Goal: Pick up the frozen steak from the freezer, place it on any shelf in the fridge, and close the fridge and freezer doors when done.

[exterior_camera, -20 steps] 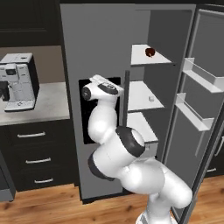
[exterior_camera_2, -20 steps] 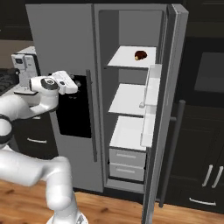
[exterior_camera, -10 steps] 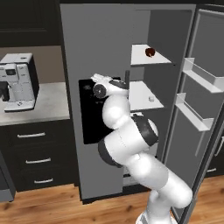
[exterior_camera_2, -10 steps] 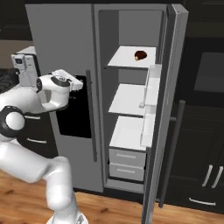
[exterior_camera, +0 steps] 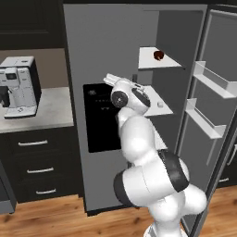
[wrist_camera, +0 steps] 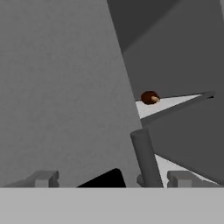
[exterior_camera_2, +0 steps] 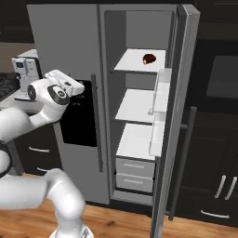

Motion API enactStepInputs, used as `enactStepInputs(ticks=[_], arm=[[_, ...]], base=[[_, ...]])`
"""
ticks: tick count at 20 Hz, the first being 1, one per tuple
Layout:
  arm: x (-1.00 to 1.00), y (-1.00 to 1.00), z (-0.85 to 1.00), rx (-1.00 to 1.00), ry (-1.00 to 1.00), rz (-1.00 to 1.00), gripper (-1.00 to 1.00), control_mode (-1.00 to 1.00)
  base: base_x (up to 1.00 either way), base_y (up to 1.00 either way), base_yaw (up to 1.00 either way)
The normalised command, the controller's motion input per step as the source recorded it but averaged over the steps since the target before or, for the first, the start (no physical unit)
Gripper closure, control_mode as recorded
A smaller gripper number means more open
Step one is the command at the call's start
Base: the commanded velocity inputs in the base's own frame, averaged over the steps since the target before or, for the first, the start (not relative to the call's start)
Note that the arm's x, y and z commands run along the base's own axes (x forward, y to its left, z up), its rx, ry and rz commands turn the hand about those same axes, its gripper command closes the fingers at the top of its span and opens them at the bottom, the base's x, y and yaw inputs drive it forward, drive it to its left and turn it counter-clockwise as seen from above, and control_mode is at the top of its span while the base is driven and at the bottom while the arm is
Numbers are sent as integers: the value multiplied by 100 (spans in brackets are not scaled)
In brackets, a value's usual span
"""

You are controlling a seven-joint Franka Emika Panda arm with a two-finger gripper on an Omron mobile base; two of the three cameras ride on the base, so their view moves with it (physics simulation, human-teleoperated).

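One gripper [wrist_camera: 109, 178] is hanging nearest you, fingers apart and gripping nothing, facing the closed freezer door [exterior_camera: 99, 69] and its black dispenser panel [exterior_camera: 99, 118]. One bar handle [wrist_camera: 146, 159] is rising between the fingertips. Beyond, the frozen steak [exterior_camera_2: 149, 58] is sitting near the top shelf's [exterior_camera_2: 132, 62] middle, fridge door [exterior_camera_2: 179, 116] standing open.

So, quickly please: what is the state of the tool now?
Tool: open and empty, fingers spread apart; the frozen steak lies on the shelf.
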Motion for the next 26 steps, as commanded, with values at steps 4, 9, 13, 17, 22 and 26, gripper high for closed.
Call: enactStepInputs(ticks=[4,9,13,17,22,26], arm=[[-100,-8,99,0,18,3,-100,-100],[-100,-34,53,0,30,5,-100,-100],[-100,-59,24,0,32,5,-100,-100],[-100,-97,-6,0,20,3,-100,-100],[-100,-100,-31,0,17,0,-100,-100],[-100,-100,-38,0,14,0,-100,-100]], base=[[0,0,0],[0,0,0],[0,0,0],[0,0,0],[0,0,0],[0,0,0]])
